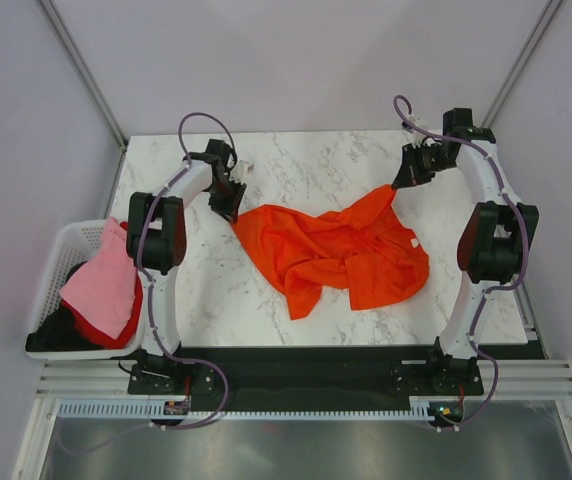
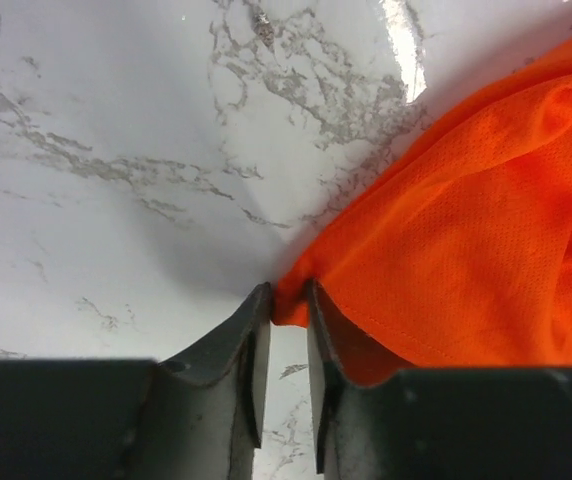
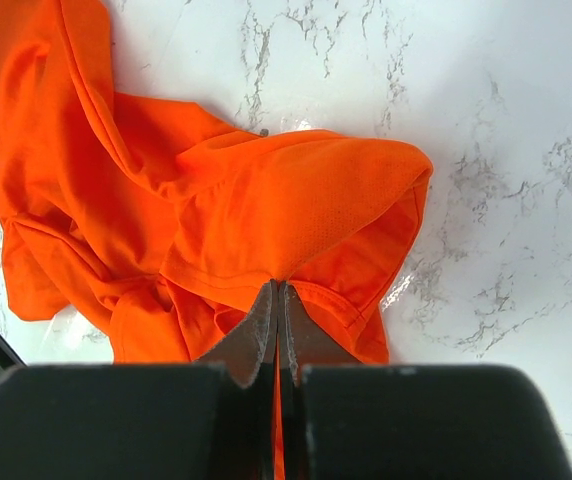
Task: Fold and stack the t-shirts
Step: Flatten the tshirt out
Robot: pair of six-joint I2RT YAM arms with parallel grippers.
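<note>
A bright orange t-shirt [image 1: 341, 250] lies crumpled across the middle of the marble table, stretched between both grippers. My left gripper [image 1: 232, 211] is closing on its left corner; in the left wrist view the cloth [image 2: 466, 230] is between the fingertips [image 2: 288, 300]. My right gripper [image 1: 398, 183] is shut on the shirt's upper right edge; in the right wrist view the jaws [image 3: 278, 290] are closed tight on the orange hem [image 3: 266, 210]. A small white label [image 1: 415, 242] shows at the shirt's right side. Pink [image 1: 106, 280], red [image 1: 126, 325] and black [image 1: 54, 330] shirts lie in the basket.
A white plastic lattice basket [image 1: 66, 250] stands off the table's left edge. Bare marble [image 1: 306, 165] lies behind the shirt and along the front [image 1: 236, 315]. Grey walls enclose the table at the back and sides.
</note>
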